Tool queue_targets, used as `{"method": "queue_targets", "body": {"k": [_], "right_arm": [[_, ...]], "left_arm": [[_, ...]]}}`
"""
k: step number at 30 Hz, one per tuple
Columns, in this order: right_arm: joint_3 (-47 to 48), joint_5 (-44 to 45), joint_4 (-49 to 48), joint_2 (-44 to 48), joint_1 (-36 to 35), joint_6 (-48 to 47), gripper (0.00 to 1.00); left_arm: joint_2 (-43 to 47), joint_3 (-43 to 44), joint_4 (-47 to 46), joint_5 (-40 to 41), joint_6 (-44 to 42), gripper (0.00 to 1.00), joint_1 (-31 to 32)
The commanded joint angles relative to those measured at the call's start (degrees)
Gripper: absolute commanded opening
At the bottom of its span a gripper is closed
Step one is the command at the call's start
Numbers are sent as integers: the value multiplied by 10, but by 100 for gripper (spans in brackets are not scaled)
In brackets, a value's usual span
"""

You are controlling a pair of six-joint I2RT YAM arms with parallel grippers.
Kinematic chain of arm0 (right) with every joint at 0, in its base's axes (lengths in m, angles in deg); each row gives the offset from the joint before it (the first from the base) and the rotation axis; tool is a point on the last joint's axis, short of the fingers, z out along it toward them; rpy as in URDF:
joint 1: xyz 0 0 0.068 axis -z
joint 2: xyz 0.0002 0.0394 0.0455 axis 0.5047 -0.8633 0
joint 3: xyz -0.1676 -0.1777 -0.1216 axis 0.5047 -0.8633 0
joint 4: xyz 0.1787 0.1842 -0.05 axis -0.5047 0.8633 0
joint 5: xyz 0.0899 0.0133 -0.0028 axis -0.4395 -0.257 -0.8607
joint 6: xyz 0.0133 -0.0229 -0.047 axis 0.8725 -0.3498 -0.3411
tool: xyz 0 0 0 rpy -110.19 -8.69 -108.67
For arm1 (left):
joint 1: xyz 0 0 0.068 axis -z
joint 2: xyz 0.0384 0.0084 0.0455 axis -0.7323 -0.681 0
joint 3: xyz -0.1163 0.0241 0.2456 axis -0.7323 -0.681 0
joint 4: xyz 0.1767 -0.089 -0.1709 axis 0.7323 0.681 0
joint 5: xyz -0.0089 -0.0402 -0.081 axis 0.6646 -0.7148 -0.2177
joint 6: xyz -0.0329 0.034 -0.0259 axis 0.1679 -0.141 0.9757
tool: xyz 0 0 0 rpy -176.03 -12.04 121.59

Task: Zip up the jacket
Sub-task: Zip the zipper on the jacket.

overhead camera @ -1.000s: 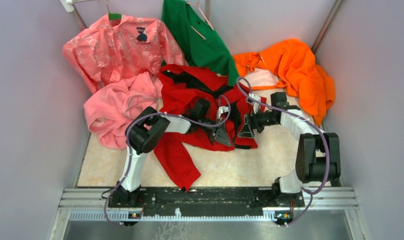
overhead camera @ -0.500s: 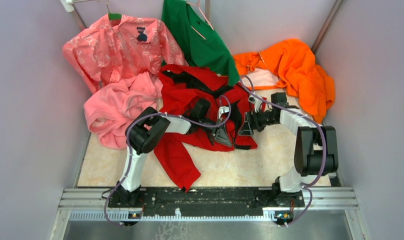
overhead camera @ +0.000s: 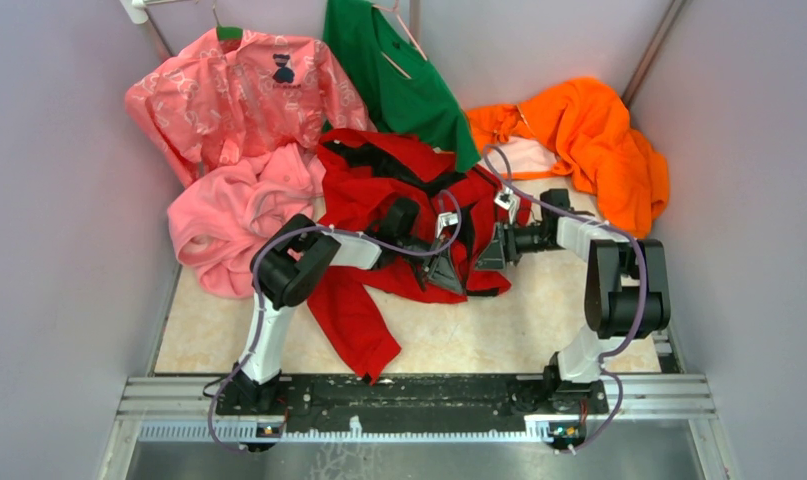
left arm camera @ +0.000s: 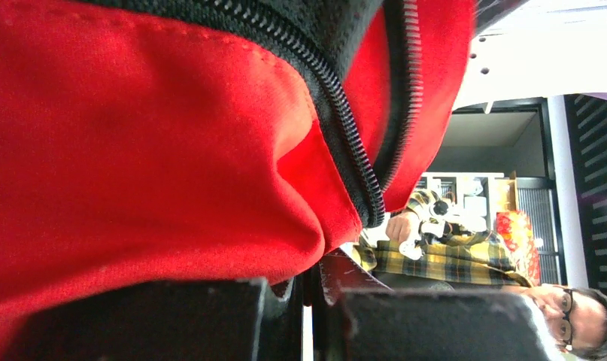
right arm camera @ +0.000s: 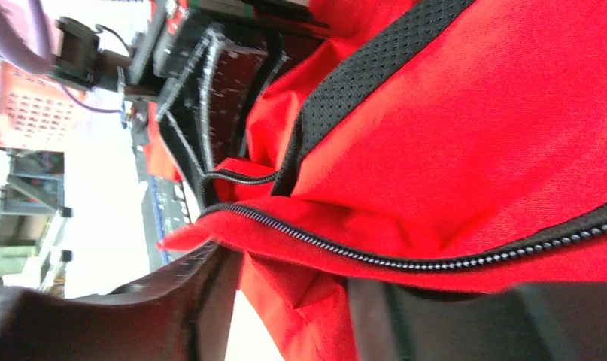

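Currently the left pincer [left arm camera: 308,308] is clamped shut on the jacket [overhead camera: 374,185] hem, with the zipper [left arm camera: 338,128] end just beyond its tips. The right pincer [right arm camera: 285,316] is half open and closing, the opposite zipper edge lying between its jaws. The halves appear unjoined; all zipping is left to do.

Overhead the light falls soft and even, so the pale counter [overhead camera: 499,330] shows crisp with only faint shadows, and the left wall [overhead camera: 59,250] picks up a pink cast. Both wrist views sit so close to the jacket [left arm camera: 135,150] that its red glares, the nearest parts blur dark, and the background burns out white.
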Motion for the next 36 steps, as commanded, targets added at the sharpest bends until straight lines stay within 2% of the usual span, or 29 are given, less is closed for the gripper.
{"method": "queue_targets", "body": {"k": [1,5,6,10,17,19,22,25,26,27,29,31,33,36], "right_arm": [[36,-107,26,4,19,-42,36],[44,-128,48,-1,38,-59,2],[47,-132,56,-3,42,-63,0],[47,-144,40,-6,52,-31,0],[-35,-113,-234,20,52,229,0],[-52,-94,-272,28,52,276,0],[-49,-35,-243,23,52,274,0],[-5,43,-128,-1,52,171,0],[9,58,-95,-7,52,132,2],[24,70,-61,-11,52,104,10],[42,93,-9,-3,54,49,35],[43,120,14,30,57,12,50],[38,161,23,75,61,-19,60],[22,202,27,141,77,-59,65]], "left_arm": [[2,-1,-26,-11,3,0,4],[-3,4,-13,-5,-3,0,3],[-5,8,-4,-4,-7,0,3],[-13,34,94,7,-63,0,6],[-35,88,269,49,-171,0,19],[-42,92,281,59,-183,0,21],[-48,92,299,64,-189,0,21],[-48,86,291,58,-182,0,20],[-47,84,280,54,-176,0,20],[-46,82,265,51,-169,0,19],[-43,82,248,46,-157,0,19],[-41,82,235,41,-148,0,18],[-39,82,225,36,-143,0,18],[-36,80,213,28,-139,0,18]]}}
